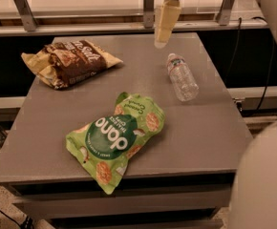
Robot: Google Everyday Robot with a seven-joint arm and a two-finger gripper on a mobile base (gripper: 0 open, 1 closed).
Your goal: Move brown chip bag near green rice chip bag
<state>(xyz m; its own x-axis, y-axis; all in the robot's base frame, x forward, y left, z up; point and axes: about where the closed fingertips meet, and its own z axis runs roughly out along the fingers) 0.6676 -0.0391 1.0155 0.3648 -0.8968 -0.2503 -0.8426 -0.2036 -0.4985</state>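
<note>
The brown chip bag (67,63) lies flat at the back left of the grey table (210,128), dark brown and pale yellow with white script. The green rice chip bag (117,137) lies flat near the front middle, its lower corner over the front edge. My gripper (160,43) hangs above the back middle of the table. It is to the right of the brown bag and apart from it, and it holds nothing that I can see.
A clear plastic water bottle (181,76) lies on its side at the right of the table, just below and right of the gripper. A metal rail with posts (81,27) runs behind the table. Part of my own pale body (267,175) fills the lower right.
</note>
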